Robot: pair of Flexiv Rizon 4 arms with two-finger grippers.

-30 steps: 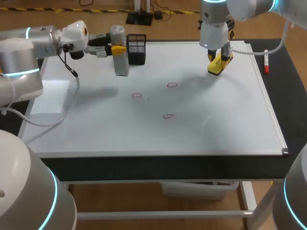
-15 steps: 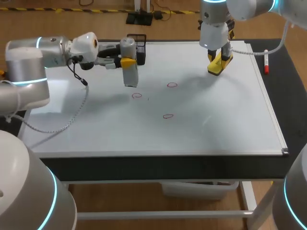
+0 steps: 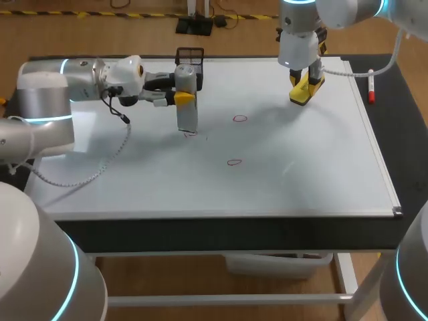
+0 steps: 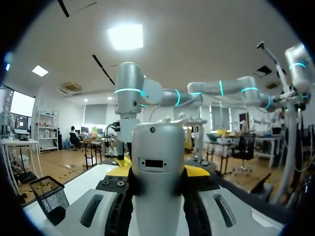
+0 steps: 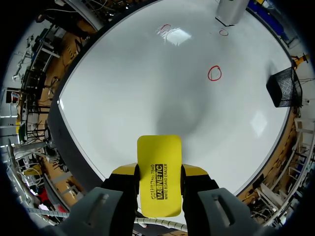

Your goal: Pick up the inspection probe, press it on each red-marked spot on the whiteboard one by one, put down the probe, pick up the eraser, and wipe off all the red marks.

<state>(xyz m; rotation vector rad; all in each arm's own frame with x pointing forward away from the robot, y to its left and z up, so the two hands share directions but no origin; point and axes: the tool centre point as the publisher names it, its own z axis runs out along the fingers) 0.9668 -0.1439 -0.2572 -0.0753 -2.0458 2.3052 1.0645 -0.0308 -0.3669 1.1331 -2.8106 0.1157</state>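
The grey inspection probe (image 3: pixel 186 101) stands upright in my left gripper (image 3: pixel 180 88), which is shut on it. The probe's lower end hovers just over the leftmost red mark (image 3: pixel 191 134) of the whiteboard (image 3: pixel 301 174). Two other red marks (image 3: pixel 239 118) (image 3: pixel 233 162) lie bare to its right. In the left wrist view the probe (image 4: pixel 158 157) fills the gap in my left gripper (image 4: pixel 158 178). Above the board's far right part my right gripper (image 3: pixel 304 85) is shut on the yellow eraser (image 3: pixel 301 92). In the right wrist view the eraser (image 5: pixel 158 174) sits in the right gripper (image 5: pixel 158 184), away from the red marks (image 5: pixel 214 73).
A black mesh basket (image 3: pixel 190 57) stands at the board's far edge, just behind the probe. A red marker (image 3: pixel 370 89) lies on the dark table strip to the right of the board. The board's near half carries nothing.
My left arm has carried the probe to the right and nearer, from beside the basket down towards the leftmost red mark. The right arm and the eraser have kept still.
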